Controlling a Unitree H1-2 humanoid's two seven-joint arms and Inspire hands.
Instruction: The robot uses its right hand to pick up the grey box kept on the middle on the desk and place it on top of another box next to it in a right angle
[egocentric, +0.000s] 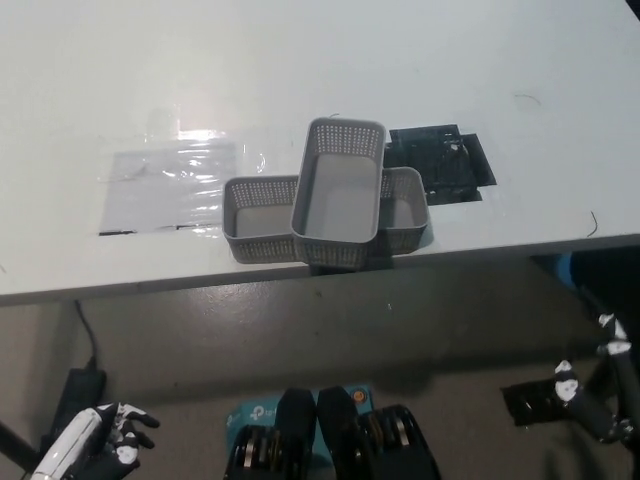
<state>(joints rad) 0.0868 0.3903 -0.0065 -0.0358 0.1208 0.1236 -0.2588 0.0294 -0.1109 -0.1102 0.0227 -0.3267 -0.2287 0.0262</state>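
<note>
White desk (300, 60) fills most of what I see. On it, my grey perforated plastic box (340, 195) lies crosswise atop another grey perforated box (258, 218). Below the desk edge hang my black right hand (598, 385) and white left hand (95, 448); the right's fingers are mostly open, but I cannot tell the left's finger state.

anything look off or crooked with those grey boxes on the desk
The upper grey box lies crosswise on the lower grey box, tipped rather than level, its near end jutting past the lower box's front wall near the desk edge. No damage or spill shows. Neither hand touches them.
</note>
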